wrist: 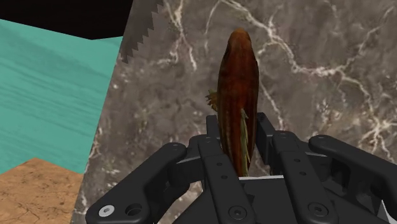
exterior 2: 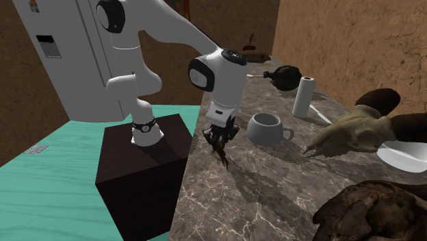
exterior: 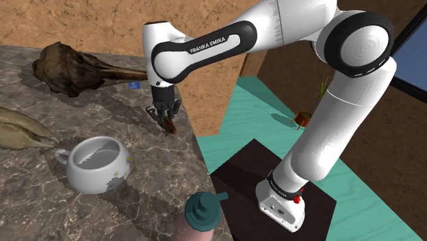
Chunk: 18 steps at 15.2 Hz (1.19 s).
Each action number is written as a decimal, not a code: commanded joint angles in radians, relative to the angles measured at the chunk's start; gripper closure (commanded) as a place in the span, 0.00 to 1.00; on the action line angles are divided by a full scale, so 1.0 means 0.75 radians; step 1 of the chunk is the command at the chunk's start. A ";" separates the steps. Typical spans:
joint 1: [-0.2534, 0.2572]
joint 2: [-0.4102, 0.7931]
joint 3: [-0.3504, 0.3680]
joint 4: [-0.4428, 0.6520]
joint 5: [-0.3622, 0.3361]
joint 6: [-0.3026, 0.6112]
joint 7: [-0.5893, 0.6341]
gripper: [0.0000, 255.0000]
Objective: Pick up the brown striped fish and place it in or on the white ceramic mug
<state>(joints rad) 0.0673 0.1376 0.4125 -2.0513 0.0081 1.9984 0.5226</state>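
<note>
The brown striped fish is clasped between my black fingers and hangs nose-down just above the marble counter. In the shoulder view my gripper holds the fish near the counter's right edge, above and to the right of the white mug. From the second exterior view the gripper and fish hang left of the mug, a short gap apart. The mug stands upright, its opening free.
A dark skull-like object lies at the back, a tan clawed thing left of the mug. A teal-capped bottle stands at the counter's front edge. A paper towel roll stands beyond the mug. The counter edge drops to teal floor.
</note>
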 commanded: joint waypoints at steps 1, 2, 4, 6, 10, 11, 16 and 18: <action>-0.002 -0.014 0.000 0.012 0.005 -0.025 -0.004 1.00; -0.003 -0.022 0.001 0.021 0.009 -0.042 -0.006 1.00; -0.004 -0.038 0.001 0.040 0.015 -0.076 -0.009 1.00; -0.006 -0.053 0.001 0.060 0.021 -0.109 -0.012 1.00; -0.008 -0.080 0.002 0.103 0.031 -0.177 -0.017 1.00; -0.009 -0.086 0.002 0.115 0.033 -0.194 -0.018 1.00; -0.011 -0.111 0.001 0.177 0.043 -0.280 -0.021 1.00; -0.012 -0.119 0.001 0.204 0.045 -0.315 -0.022 1.00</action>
<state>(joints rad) 0.0589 0.0558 0.4130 -1.9029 0.0393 1.7746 0.5075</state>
